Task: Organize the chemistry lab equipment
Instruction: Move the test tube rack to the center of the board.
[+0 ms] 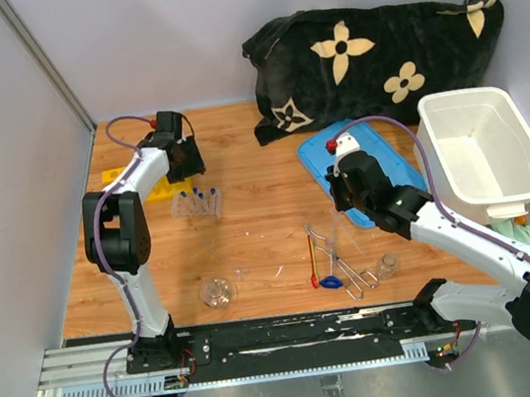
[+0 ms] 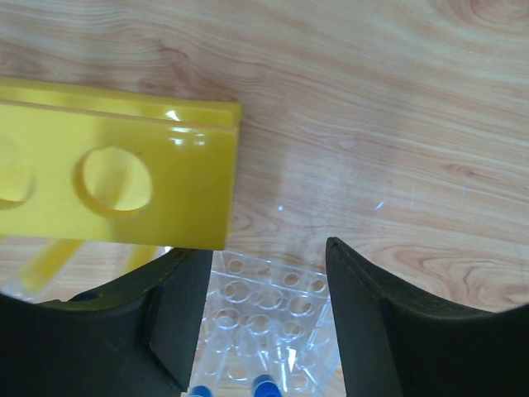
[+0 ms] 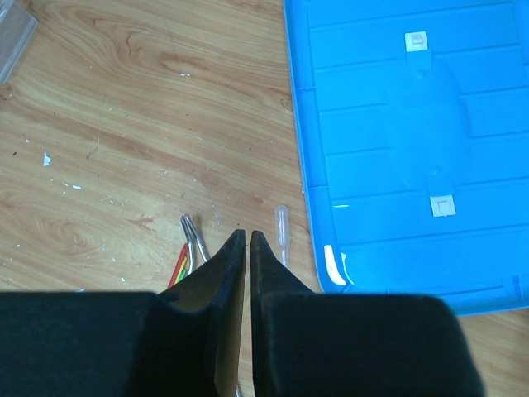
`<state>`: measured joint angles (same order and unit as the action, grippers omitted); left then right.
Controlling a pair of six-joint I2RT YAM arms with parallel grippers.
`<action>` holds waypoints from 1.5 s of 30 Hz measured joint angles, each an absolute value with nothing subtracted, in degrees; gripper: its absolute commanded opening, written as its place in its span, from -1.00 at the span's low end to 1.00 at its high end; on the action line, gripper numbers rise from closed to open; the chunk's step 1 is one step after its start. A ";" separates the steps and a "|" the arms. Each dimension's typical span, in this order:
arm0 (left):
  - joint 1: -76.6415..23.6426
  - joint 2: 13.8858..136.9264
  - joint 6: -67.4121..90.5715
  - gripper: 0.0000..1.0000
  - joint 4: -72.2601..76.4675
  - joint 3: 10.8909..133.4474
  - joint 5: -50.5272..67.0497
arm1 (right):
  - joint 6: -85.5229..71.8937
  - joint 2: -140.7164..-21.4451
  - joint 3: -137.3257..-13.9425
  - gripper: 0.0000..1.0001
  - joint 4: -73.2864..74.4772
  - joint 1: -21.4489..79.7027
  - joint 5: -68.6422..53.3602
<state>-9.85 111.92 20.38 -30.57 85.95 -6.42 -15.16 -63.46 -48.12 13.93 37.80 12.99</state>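
— Wood tabletop (image 1: 271, 237) under everything. What sits on it, biggest first?

— At the back, the black cloth with cream flowers (image 1: 373, 52). Then the white tub (image 1: 479, 95) at the right edge, with the blue lid (image 3: 397, 124) lying flat just left of it. My right arm reaches over that lid.

— And the lab things?

— The yellow tube rack (image 2: 116, 178) lies at the far left. Just beside it, toward the middle, is a clear rack (image 1: 196, 207) with blue-capped test tubes (image 1: 204, 193). Near the front edge sit a clear flask (image 1: 217, 291) left of centre, then the metal tongs (image 1: 348, 271) with the red-handled spatula (image 1: 312, 256) beside them, and a small beaker (image 1: 388, 264) to their right. A tiny clear pipette (image 3: 281, 231) lies by the lid's edge.

— Your claws?

— My left gripper (image 2: 264, 248) hangs with its fingers spread above the clear rack, next to the yellow rack's end, holding nothing. My right gripper (image 3: 247, 233) is pressed closed and empty, above bare wood between the tongs' tips and the pipette.
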 measured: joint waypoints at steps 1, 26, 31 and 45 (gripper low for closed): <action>-9.52 111.72 20.32 0.22 -30.48 85.65 -6.44 | -15.16 -63.46 -48.07 -0.86 13.91 37.80 12.99; -10.48 108.97 22.46 0.19 -29.67 93.30 5.02 | -16.27 -64.58 -47.37 -0.86 13.32 37.80 11.92; -10.87 114.02 22.33 0.20 -29.26 97.30 3.49 | -16.25 -64.29 -47.27 -0.86 13.58 37.80 12.19; -8.75 117.51 20.62 0.22 -32.12 96.97 -1.98 | -16.25 -63.46 -46.89 -0.86 13.58 36.95 12.69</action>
<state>-8.75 117.51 20.62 -32.12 96.97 -1.98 -16.25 -63.46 -46.89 13.58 36.95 12.69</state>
